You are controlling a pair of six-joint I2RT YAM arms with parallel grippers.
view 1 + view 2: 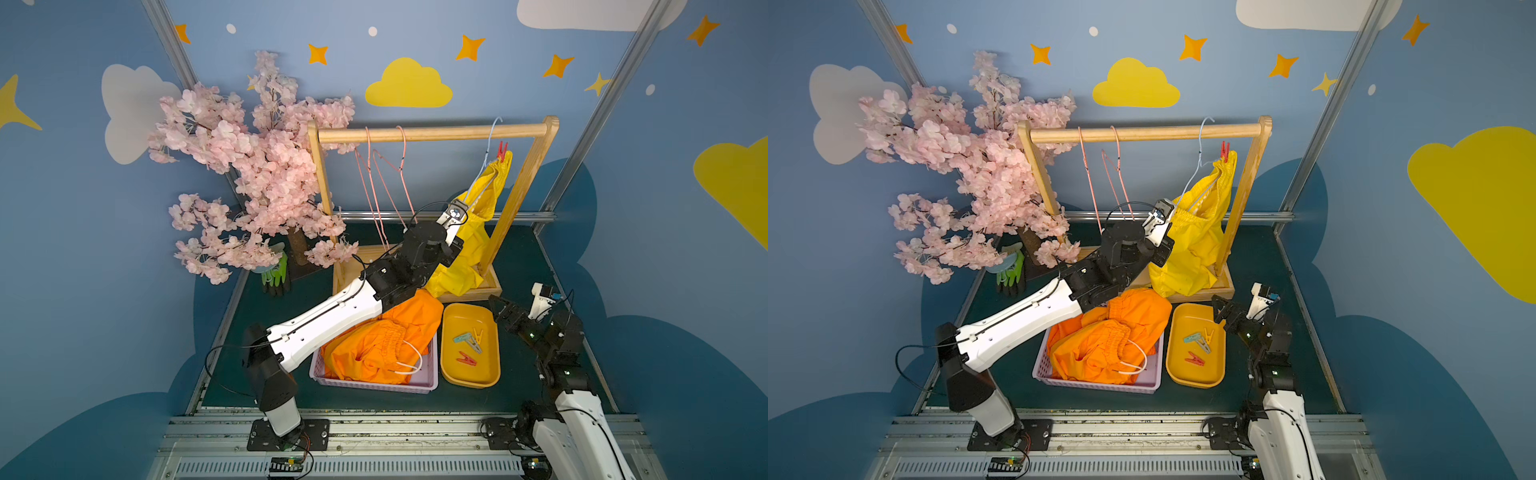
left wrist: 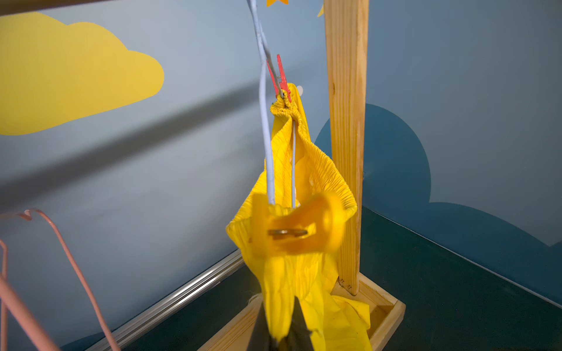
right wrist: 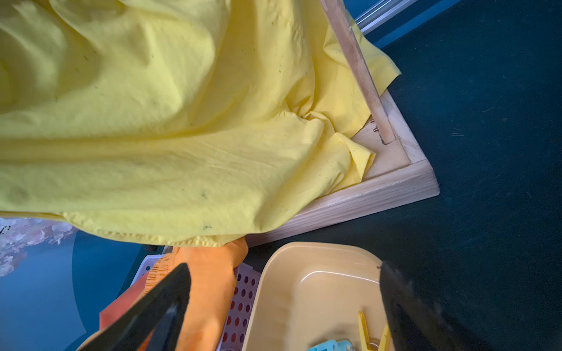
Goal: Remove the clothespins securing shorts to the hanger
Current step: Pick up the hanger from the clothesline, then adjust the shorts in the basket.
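**Finding.** The yellow shorts [image 1: 467, 249] hang from the blue wire hanger [image 2: 264, 127] at the right end of the wooden rack [image 1: 432, 133], which stands along the worktop's far edge. The hanger is steeply tilted, its lower corner down at the left gripper [image 1: 466, 206]. The hem pools in the rack's base.

**Fastenings.** Two pegs secure the waistband.
- The red clothespin [image 2: 281, 79] pins the upper corner and is untouched.
- The yellow clothespin [image 2: 290, 231] sits at the lower corner, blurred in the left wrist view.

**Left arm.** The left gripper's jaws are together. They appear to pinch the yellow peg's handles so that its mouth spreads off wire and cloth, but the blur prevents certainty.

**Right arm.** The right gripper [image 3: 282, 267] hovers empty, jaws wide apart, over the far end of the yellow tray [image 1: 444, 349] near the worktop's right edge. It is probably parked there to stay clear.

**Remainder.** The tray holds four loose pegs [image 1: 469, 343]. Orange shorts [image 1: 374, 353] fill the lilac basket [image 1: 374, 385] toward the front edge, and two pink hangers [image 1: 376, 187] hang bare.

**Assessment.** Late stage, with two pegs outstanding.
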